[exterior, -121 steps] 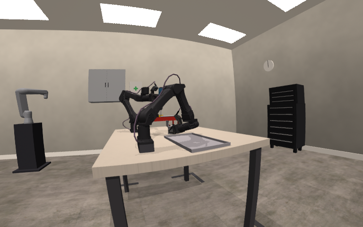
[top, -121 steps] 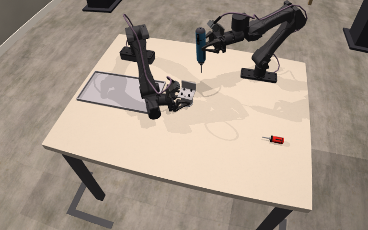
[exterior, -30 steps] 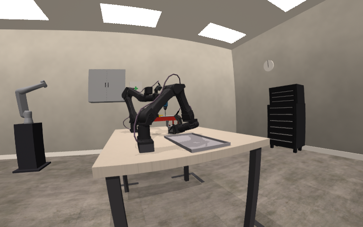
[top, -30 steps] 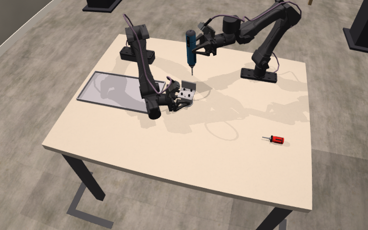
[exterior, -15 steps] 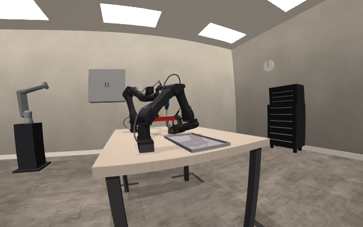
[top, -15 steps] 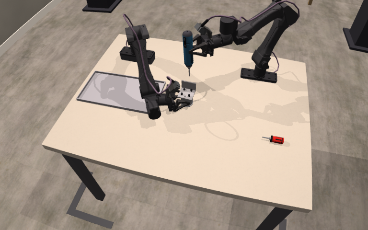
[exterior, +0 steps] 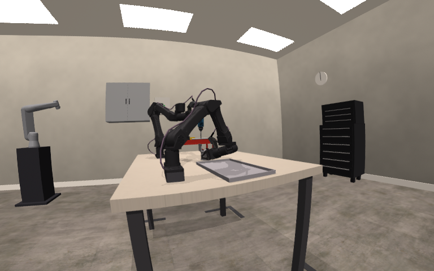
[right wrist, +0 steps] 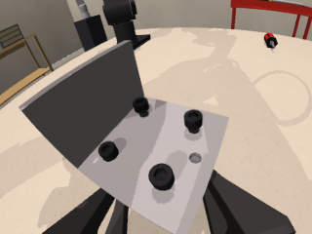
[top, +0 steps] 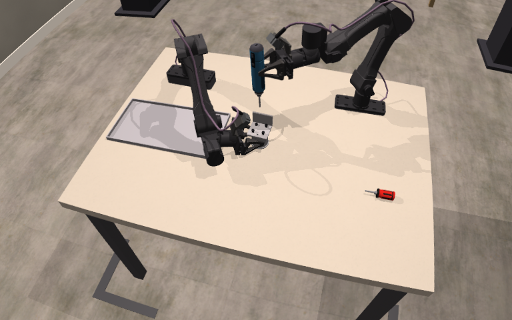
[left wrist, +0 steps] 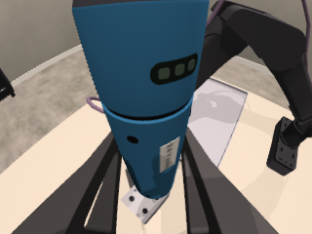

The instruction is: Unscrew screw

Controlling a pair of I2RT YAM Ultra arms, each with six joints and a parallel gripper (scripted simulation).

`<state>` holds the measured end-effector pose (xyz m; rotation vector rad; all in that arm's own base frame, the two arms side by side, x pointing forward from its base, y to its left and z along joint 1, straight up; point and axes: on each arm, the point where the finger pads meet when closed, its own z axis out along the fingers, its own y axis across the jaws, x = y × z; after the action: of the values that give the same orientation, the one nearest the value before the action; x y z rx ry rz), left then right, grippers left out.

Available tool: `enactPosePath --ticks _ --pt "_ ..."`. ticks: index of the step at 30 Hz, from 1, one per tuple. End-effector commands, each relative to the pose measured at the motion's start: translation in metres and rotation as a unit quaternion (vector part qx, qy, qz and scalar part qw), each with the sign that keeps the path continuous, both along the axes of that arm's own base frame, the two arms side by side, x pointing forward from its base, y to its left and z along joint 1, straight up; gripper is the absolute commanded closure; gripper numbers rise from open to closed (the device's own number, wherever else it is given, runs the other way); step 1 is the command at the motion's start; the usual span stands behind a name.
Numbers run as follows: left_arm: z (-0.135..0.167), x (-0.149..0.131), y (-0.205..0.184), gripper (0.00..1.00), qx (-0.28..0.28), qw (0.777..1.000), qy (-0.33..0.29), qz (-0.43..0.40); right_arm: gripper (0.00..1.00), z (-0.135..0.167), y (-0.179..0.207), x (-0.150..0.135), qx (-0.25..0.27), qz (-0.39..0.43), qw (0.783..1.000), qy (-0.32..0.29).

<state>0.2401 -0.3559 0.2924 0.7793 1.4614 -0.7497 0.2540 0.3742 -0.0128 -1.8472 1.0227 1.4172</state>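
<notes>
The joint module [top: 259, 139] stands near the table's middle with a grey L-shaped bracket [right wrist: 156, 156] on top. Several black screws [right wrist: 162, 175] show on the bracket's flat face, beside a small grey spot [right wrist: 194, 156]. My right gripper [top: 253, 143] is low at the module's side, its fingers closed on the module under the bracket. My left gripper [top: 269, 71] is shut on the electric screwdriver [top: 257, 67], which hangs upright with its bit a short way above and behind the bracket. The screwdriver fills the left wrist view [left wrist: 146, 92], with the bracket [left wrist: 144, 205] small below it.
A shallow grey tray [top: 158, 126] lies beside the right arm. A small red-handled screwdriver [top: 384, 193] lies near the table's front right. The arm bases [top: 360, 103] stand at the back edge.
</notes>
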Motion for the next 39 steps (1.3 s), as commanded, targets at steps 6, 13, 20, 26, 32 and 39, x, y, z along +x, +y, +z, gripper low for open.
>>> enactPosePath --ticks 6,13,20,26,32,39 --pt "0.0600 0.0052 -0.0030 0.58 -0.075 0.996 -0.044 0.001 0.41 0.0113 0.0066 0.0016 0.019 0.007 1.000 -0.002" --pt "0.0565 0.0079 -0.0069 0.58 -0.072 0.997 -0.042 0.001 0.41 0.0113 0.0066 0.0016 0.019 0.007 1.000 -0.002" --pt "0.0626 0.0070 -0.0055 0.58 -0.078 0.996 -0.046 0.001 0.41 0.0113 0.0066 0.0016 0.019 0.007 1.000 -0.002" --pt "0.0632 0.0077 -0.0060 0.58 -0.078 0.996 -0.046 0.001 0.41 0.0113 0.0066 0.0016 0.019 0.007 1.000 -0.002" --pt "0.0640 0.0089 -0.0068 0.58 -0.079 0.996 -0.046 0.002 0.41 0.0113 0.0066 0.0016 0.019 0.007 1.000 -0.002" --pt "0.0642 0.0093 -0.0071 0.58 -0.079 0.996 -0.046 0.002 0.41 0.0113 0.0066 0.0016 0.019 0.007 1.000 -0.002"
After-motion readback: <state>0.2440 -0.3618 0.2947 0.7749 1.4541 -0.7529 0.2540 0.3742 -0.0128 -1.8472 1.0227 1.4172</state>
